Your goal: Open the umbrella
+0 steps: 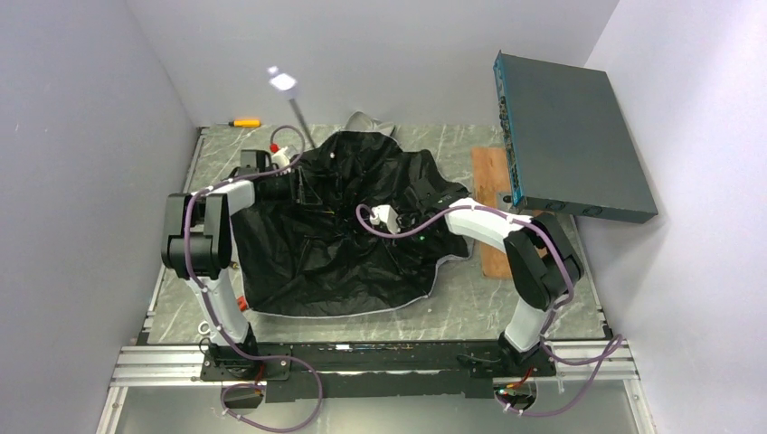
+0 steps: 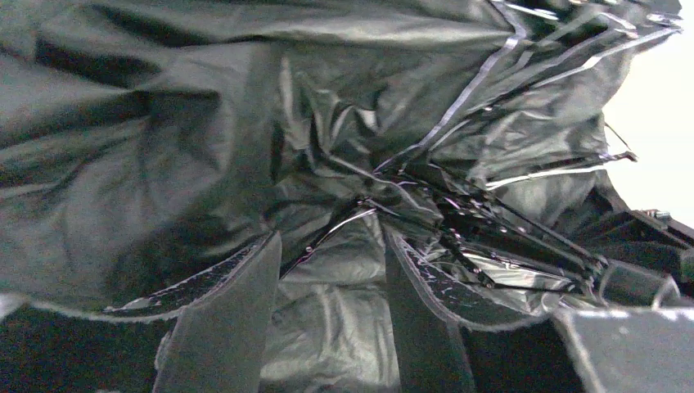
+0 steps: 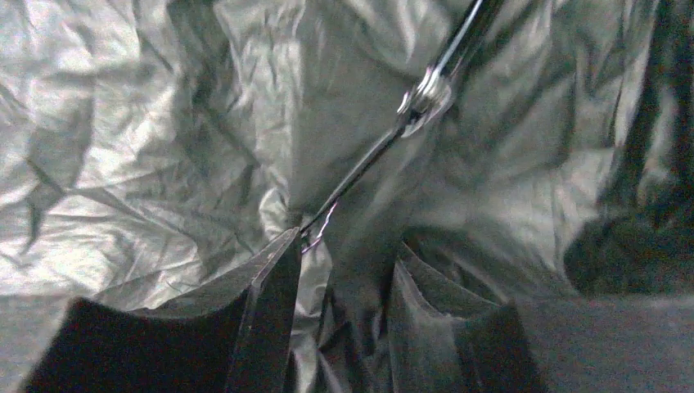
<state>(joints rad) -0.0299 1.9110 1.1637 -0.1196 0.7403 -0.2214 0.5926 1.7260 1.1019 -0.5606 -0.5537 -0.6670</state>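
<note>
Grey marbled table (image 1: 470, 303), pale walls; the umbrella (image 1: 335, 244) lies spread black side up across the centre.
A teal box (image 1: 570, 136) and wooden board (image 1: 493, 172) occupy the far right corner, a screwdriver (image 1: 244, 122) the far left. Only the top view shows the raised handle (image 1: 284, 83). The wrist views show the left gripper (image 2: 327, 246) about half open and right gripper (image 3: 348, 246) partly open, canopy between the fingers; whether they grip it cannot be told.

Set high above and behind the near edge of the bench (image 1: 470, 307), tilted down and forward, far enough back to take in the whole surface. From each wrist, looking out along the left pincer (image 2: 331, 246) and the right pincer (image 3: 348, 246), very close to crumpled umbrella (image 1: 307, 262) fabric. Shared across all three: that black canopy.
</note>
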